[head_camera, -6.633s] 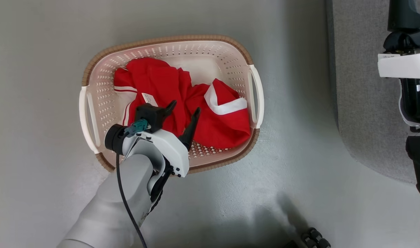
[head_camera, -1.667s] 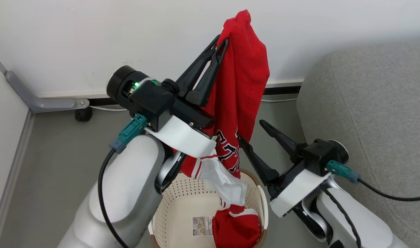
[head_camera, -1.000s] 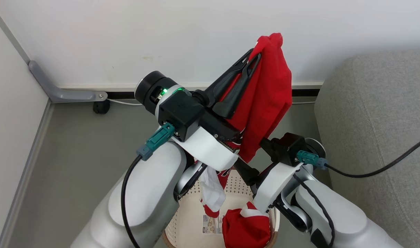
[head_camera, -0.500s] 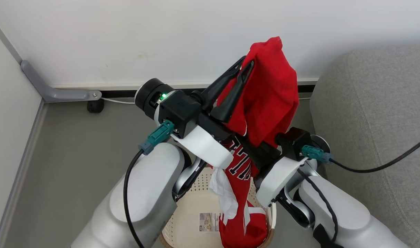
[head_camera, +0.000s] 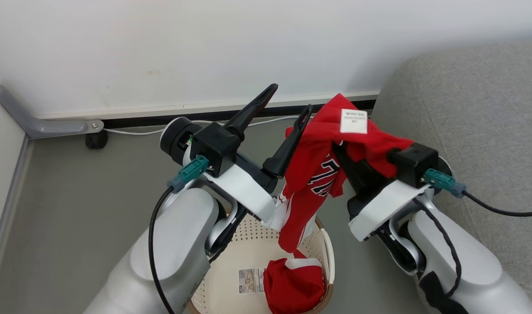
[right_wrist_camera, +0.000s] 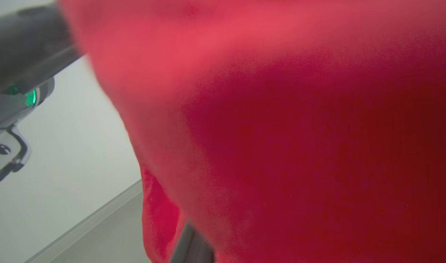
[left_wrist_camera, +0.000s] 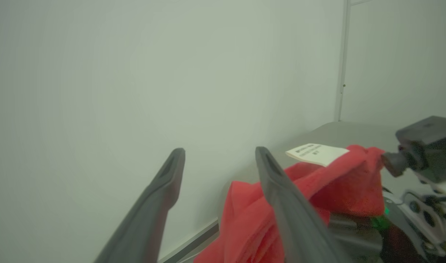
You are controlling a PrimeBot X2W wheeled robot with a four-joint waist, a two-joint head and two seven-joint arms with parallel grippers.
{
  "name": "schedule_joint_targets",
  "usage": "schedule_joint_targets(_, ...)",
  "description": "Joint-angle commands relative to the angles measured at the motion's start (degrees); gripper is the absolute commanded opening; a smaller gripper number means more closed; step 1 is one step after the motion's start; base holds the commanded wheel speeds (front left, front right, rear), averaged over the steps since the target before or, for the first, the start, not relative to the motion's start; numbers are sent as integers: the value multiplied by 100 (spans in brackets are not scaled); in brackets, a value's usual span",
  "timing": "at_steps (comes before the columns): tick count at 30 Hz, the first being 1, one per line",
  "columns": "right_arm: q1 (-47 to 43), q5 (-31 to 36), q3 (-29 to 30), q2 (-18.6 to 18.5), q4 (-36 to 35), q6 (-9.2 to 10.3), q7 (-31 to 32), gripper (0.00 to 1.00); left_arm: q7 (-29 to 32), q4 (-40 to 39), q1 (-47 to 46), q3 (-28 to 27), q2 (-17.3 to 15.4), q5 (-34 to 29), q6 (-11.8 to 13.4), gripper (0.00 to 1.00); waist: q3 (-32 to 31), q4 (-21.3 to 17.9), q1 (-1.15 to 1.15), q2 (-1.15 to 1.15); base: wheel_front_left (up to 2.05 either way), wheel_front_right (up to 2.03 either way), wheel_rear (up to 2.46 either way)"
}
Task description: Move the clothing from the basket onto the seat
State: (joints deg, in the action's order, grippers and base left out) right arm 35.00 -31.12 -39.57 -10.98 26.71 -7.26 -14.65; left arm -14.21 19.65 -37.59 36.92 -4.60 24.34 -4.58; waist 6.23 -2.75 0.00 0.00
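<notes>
Lettered red garment (head_camera: 314, 174) is being released by left gripper (head_camera: 291, 97): jaws, clamped on it before, are being held wide apart. It is being gripped by right gripper (head_camera: 342, 148), open earlier, and is being draped lower over it, white tag (head_camera: 353, 121) uppermost.

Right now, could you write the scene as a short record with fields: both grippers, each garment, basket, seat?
left gripper: open, fingers apart, beside the lifted garment
right gripper: shut on the lifted garment, cloth draped over it
lifted garment: red, white lettering, hangs above the basket
second garment: red, white trim, in the basket
basket: on the floor
seat: grey, at the right, no clothing on its visible part
</notes>
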Motion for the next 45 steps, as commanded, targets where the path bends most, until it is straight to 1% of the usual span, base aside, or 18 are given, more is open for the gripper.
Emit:
schedule_joint_targets(1, -72, 77, 113, -2, -206, -23, -35, 0, -40, -64, -24, -141, -107, 30, -56, 100, 7, -87, 0, 0, 0, 0, 0)
schedule_joint_targets(8, -231, 181, 674, -145, -407, -23, -35, 0, -60, 220, 177, -12, -227, 97, -166, 100, -52, -420, 0, 0, 0, 0, 0)
schedule_joint_targets(14, -334, 271, 1040, -225, -565, -23, -35, 0, -72, 422, 395, 98, -313, 154, -226, 100, -127, -799, 0, 0, 0, 0, 0)
schedule_joint_targets(20, -359, 315, 1228, -292, -682, -23, -35, 0, -77, 445, 630, 116, -291, 239, -263, 100, -166, -1287, 0, 0, 0, 0, 0)
schedule_joint_targets(28, -367, 359, 1397, -329, -760, -23, -35, 0, -78, 261, 805, 119, -242, 234, -286, 100, -215, -1957, 0, 0, 0, 0, 0)
schedule_joint_targets(36, -453, 390, 1523, -345, -932, -23, -35, 0, -78, 113, 875, 138, -266, 246, -290, 100, -261, -2632, 0, 0, 0, 0, 0)
schedule_joint_targets(45, -779, 519, 2166, -507, -1349, -23, -35, 0, -78, 160, 644, 463, -235, 289, -290, 100, -70, -2805, 0, 0, 0, 0, 0)
